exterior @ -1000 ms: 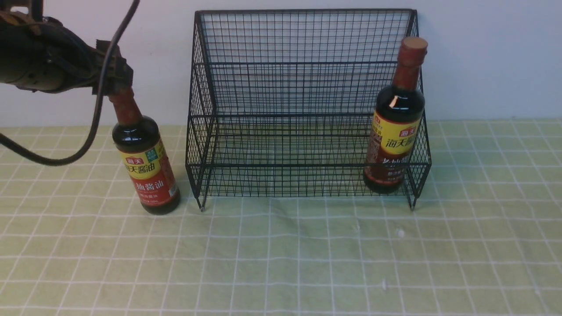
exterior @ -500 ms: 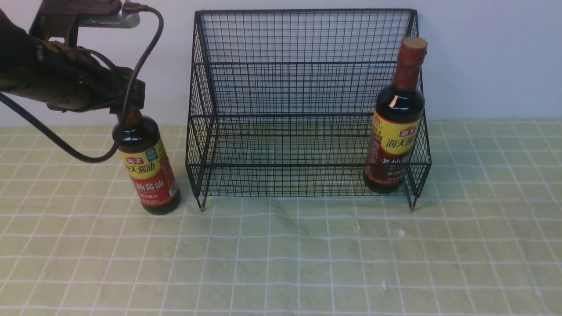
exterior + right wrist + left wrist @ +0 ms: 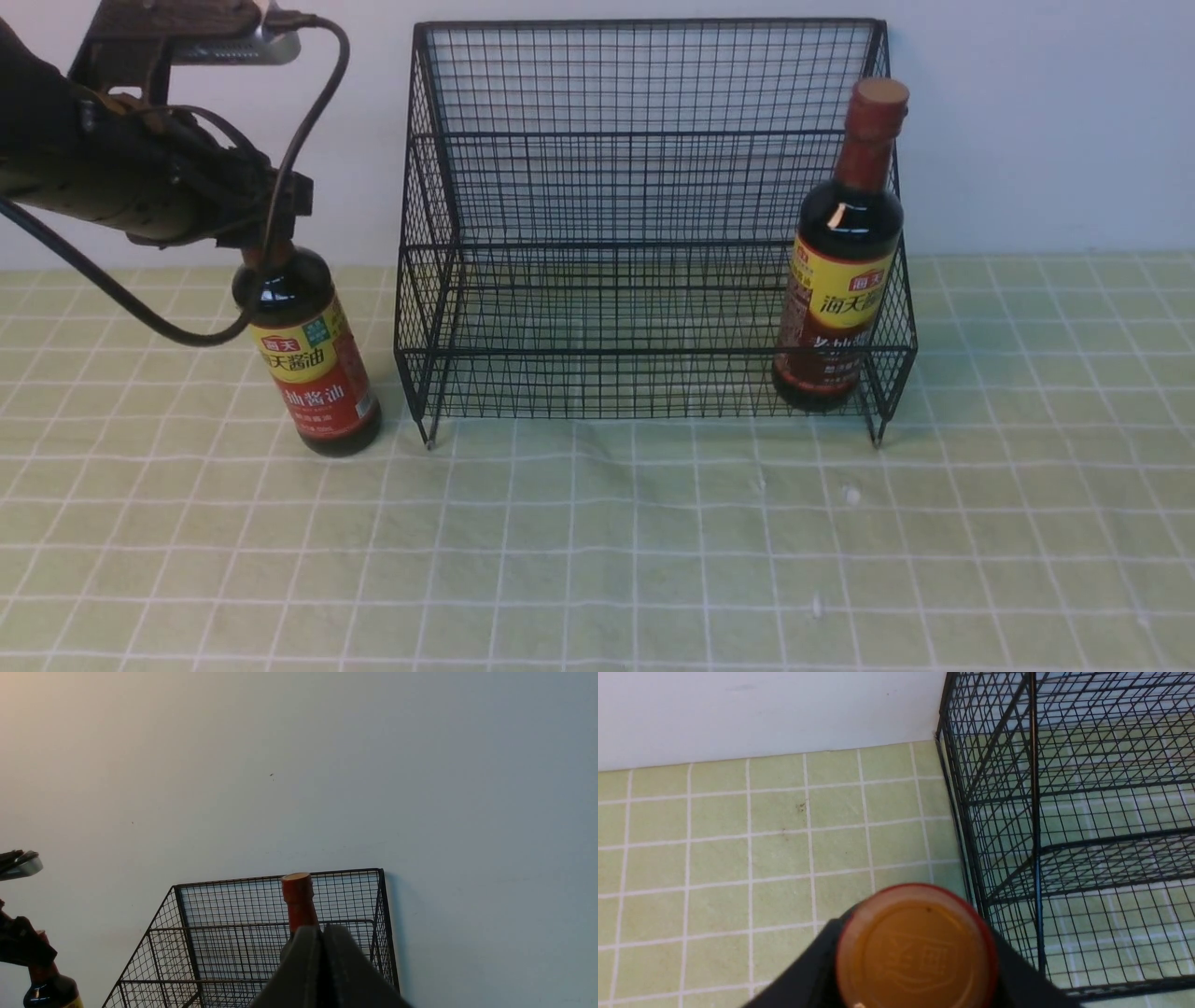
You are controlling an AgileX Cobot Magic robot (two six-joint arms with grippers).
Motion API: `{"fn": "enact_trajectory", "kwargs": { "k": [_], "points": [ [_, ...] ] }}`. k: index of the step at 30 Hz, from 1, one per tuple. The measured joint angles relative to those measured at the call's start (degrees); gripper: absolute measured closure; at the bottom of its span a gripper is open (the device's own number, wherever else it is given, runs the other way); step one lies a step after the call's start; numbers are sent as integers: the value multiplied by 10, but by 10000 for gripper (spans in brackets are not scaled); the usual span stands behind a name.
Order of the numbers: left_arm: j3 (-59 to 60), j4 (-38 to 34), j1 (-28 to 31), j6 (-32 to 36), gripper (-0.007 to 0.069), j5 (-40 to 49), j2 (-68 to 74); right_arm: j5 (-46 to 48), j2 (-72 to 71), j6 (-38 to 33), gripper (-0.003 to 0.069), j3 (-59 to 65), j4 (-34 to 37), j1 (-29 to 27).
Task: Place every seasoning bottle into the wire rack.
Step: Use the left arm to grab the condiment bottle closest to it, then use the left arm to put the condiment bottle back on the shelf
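Note:
One seasoning bottle (image 3: pixel 313 364), dark with a yellow-and-red label, stands on the cloth just left of the wire rack (image 3: pixel 644 187), leaning a little left. My left gripper (image 3: pixel 266 247) comes in from the left and is shut on its neck. In the left wrist view, black fingers (image 3: pixel 808 970) show on both sides of the tan cap (image 3: pixel 915 952). The other seasoning bottle (image 3: pixel 840 289) stands upright in the rack's lower tier, at the right end. My right gripper (image 3: pixel 322 938) is shut and empty, seen only in its wrist view, back from the rack.
The rack stands against a white wall (image 3: pixel 1027 140) on a green checked cloth (image 3: pixel 607 560). A black cable (image 3: pixel 308 121) loops from the left arm near the bottle. The rack's left side (image 3: pixel 1034 812) is close beside the held bottle.
The left gripper came down from the bottle's cap to the base of its neck and closed on it. The bottle's top shifted slightly left. The bottle in the rack stayed still.

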Motion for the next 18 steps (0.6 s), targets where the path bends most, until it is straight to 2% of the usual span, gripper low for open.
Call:
{"fn": "enact_trajectory", "kwargs": {
  "k": [9,18],
  "points": [
    [-89,-2,0,0,348,24,-50,2,0,9,672,0,0,0],
    [-176,-119,0,9,348,16,-54,2,0,10,672,1,0,0]
  ]
}}
